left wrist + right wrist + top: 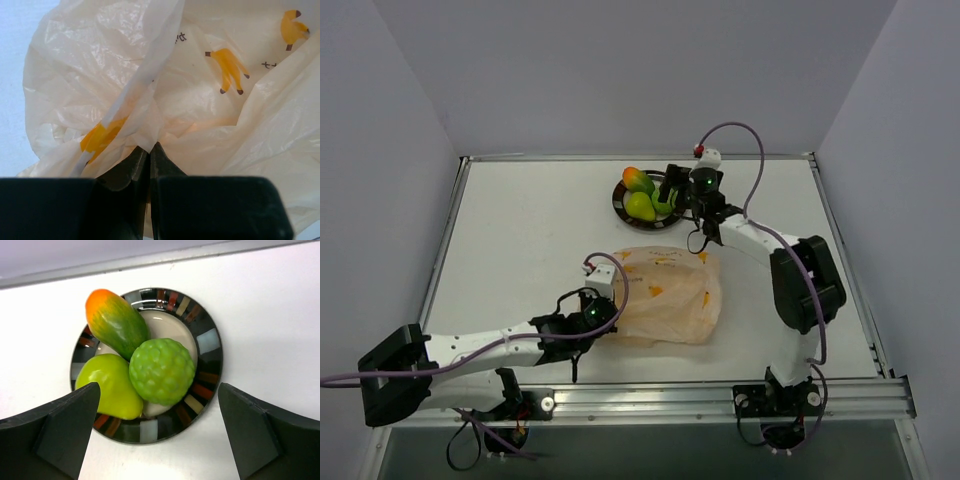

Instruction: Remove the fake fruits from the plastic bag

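Note:
The three fake fruits lie together on a round dark-rimmed plate (207, 347) at the back of the table: the orange-red-and-green mango (114, 321), the yellow-green pear (107, 385) and the round bumpy green one (162, 371). The plate also shows in the top view (620, 205). My right gripper (159, 402) hangs open and empty above the plate's right side. The peach plastic bag (670, 290) lies flat mid-table. My left gripper (149, 146) is shut on a fold of the bag (210, 115) at its left end.
A raised metal rail (720, 398) runs along the table's near edge. Grey walls close in the table on the far, left and right sides. The right arm's elbow (805, 285) stands right of the bag.

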